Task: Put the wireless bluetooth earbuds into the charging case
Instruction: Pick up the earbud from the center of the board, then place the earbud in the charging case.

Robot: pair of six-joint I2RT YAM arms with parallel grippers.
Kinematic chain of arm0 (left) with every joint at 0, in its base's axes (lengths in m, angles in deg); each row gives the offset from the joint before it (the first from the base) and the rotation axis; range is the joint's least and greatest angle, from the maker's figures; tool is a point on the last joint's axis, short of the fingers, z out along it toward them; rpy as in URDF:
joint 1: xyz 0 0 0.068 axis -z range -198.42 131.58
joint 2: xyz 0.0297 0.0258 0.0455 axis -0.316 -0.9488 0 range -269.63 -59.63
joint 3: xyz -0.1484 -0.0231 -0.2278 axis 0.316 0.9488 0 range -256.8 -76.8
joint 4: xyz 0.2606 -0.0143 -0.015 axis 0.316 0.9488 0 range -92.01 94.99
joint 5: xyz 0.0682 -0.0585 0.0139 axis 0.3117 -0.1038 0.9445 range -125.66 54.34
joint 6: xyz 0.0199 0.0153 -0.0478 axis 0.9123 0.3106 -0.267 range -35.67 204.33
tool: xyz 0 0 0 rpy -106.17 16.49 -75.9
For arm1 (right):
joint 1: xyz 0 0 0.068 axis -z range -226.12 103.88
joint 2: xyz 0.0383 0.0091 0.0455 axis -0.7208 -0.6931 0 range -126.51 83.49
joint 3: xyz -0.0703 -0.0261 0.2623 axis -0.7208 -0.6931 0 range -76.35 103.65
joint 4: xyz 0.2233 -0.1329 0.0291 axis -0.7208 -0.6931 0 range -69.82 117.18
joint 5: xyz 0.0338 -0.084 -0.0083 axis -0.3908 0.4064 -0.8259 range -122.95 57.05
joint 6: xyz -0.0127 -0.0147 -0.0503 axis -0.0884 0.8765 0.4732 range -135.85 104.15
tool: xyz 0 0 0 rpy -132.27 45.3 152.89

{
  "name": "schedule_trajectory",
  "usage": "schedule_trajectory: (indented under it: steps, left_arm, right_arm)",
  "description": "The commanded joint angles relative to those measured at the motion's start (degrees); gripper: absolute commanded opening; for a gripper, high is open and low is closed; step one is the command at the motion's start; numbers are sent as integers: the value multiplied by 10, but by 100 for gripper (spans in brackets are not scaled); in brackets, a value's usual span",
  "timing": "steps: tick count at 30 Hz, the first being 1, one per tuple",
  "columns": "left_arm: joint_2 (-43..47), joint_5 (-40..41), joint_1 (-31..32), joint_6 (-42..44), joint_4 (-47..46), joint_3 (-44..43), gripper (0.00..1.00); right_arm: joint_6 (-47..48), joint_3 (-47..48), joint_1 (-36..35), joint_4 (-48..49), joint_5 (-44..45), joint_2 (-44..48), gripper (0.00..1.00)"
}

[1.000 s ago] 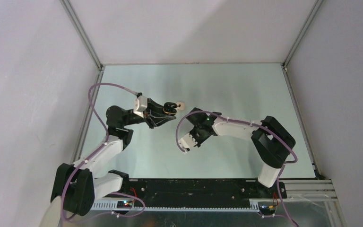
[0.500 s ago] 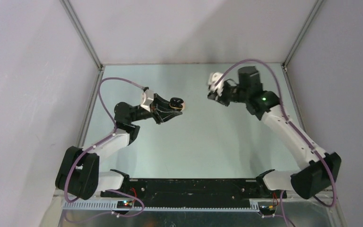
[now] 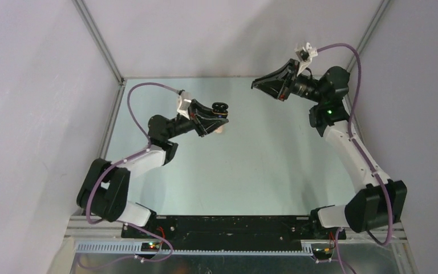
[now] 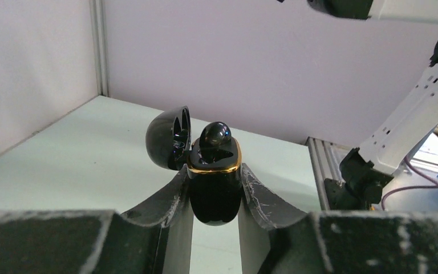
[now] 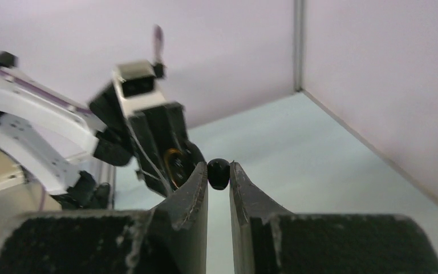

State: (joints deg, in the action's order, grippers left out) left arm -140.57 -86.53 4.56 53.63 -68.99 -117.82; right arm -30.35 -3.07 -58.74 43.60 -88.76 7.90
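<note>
Whereas the right arm lay low at mid-counter a second ago, it now reaches high near the far right corner.

Right gripper (image 5: 218, 171): narrow, nipping a black bud (image 5: 218, 174) at the tips.

Left gripper (image 4: 214, 171): closed around the case (image 4: 213, 191), raised over the counter's left half, toward the far edge. The lid is open, with a second bud (image 4: 215, 134) seated inside.

Pale speck (image 3: 220, 129): on the counter beneath the case, identity unclear.

Assessment: the black bud has been carried well apart from the case. It must probably travel back for insertion beside the second bud.
</note>
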Motion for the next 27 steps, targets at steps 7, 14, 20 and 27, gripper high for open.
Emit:
schedule_trajectory:
  steps: [7, 14, 20, 27]
  left_arm:
    - [-103, 15, 36, -58, -162, -40, 6]
    - [-130, -59, 61, 28, -188, -44, 3]
    - [-107, -19, 48, 158, -104, -12, 2]
    - [-91, 105, 42, 230, -30, 16, 5]
  right_arm:
    - [-353, -14, -43, 490, -85, -103, 19]
    - [-294, -73, -73, 505, -130, -106, 19]
    - [-218, -101, -75, 450, -159, -62, 20]
    - [-164, -121, -80, 393, -114, -44, 20]
